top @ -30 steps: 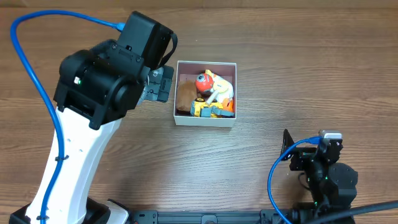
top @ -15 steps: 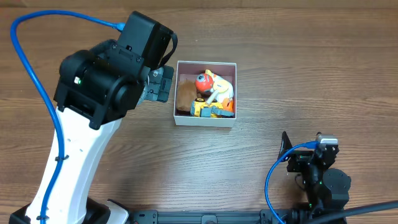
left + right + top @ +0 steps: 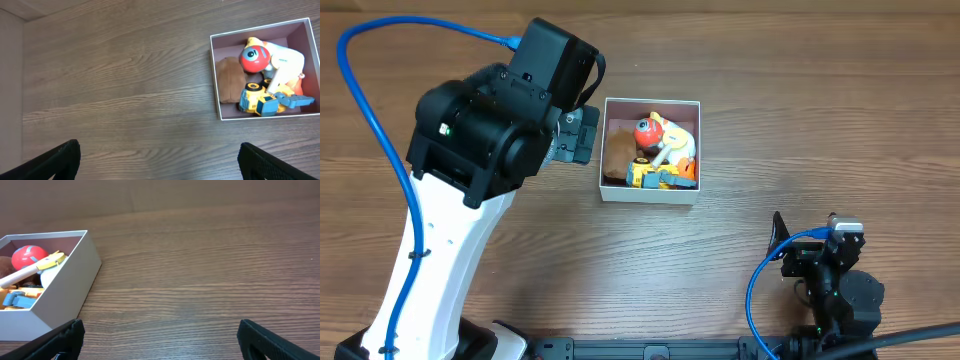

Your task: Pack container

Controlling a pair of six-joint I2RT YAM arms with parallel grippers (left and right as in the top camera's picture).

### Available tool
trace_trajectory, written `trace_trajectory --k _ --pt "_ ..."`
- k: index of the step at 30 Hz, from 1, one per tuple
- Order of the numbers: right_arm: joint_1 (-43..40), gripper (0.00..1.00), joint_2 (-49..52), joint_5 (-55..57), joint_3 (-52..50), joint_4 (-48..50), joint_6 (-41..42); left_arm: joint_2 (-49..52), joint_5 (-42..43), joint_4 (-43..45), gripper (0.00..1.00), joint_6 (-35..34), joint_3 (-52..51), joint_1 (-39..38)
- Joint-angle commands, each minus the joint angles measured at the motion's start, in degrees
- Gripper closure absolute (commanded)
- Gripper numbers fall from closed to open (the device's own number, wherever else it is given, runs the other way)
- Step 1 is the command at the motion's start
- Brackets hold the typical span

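The container is a square white-walled box with a dusty pink inside, at mid-table. It holds several small toys: a red ball-like toy, a brown lump and a yellow and blue truck. It also shows in the left wrist view and the right wrist view. My left gripper is open and empty, high above bare table to the container's left. My right gripper is open and empty, low over the table at the front right, apart from the container.
The wooden table stretches around the container. The left arm's black and white body rises over the table's left side. Blue cables loop by both arms.
The right arm shifted very slightly between the first earlier frame and the second. Since then nothing has moved.
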Motion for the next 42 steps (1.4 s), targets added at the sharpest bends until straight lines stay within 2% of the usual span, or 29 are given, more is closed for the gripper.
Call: trace_trajectory --k 1,15,16,18,22,25,27,30,32,36,40,42 --pt "-0.22 0.0 -0.68 0.52 -0.39 0.33 -0.22 0.07 -0.94 -0.07 0.0 -0.57 0.09 0.11" --pt "-0.22 0.0 -0.68 0.52 -0.39 0.33 -0.24 -1.31 -1.03 -0.09 0.0 -0.31 0.09 0.61" --pt "-0.22 0.0 -0.68 0.52 -0.39 0.33 -0.22 -2.6 -2.32 1.86 0.0 0.5 -0.24 2.38" --pt "-0.22 0.0 -0.68 0.52 -0.39 0.33 -0.22 -5.88 0.87 8.26 0.0 0.5 -3.65 7.48" --pt "-0.22 0.0 -0.68 0.52 -0.39 0.33 -0.22 -16.79 8.15 26.36 0.0 0.55 -21.27 18.78" --pt "-0.22 0.0 -0.68 0.52 -0.39 0.33 -0.22 -29.44 15.56 44.22 0.0 1.84 -42.77 27.34" --pt "-0.22 0.0 -0.68 0.52 -0.39 0.33 -0.22 -37.24 16.22 55.08 0.0 3.93 -55.76 29.11" --pt "-0.22 0.0 -0.68 0.52 -0.39 0.33 -0.22 -49.13 16.2 65.59 0.0 9.25 -72.94 29.07" --pt "-0.22 0.0 -0.68 0.52 -0.39 0.33 -0.22 -57.07 16.0 70.14 0.0 9.31 -83.56 29.07" --pt "-0.22 0.0 -0.68 0.52 -0.39 0.33 -0.22 -73.83 17.11 72.13 0.0 9.07 -100.87 29.05" --pt "-0.22 0.0 -0.68 0.52 -0.39 0.33 -0.24 -86.82 17.09 72.11 0.0 7.56 -109.68 29.07" --pt "-0.22 0.0 -0.68 0.52 -0.39 0.33 -0.24 -90.23 17.09 72.11 0.0 7.54 -112.02 29.07"
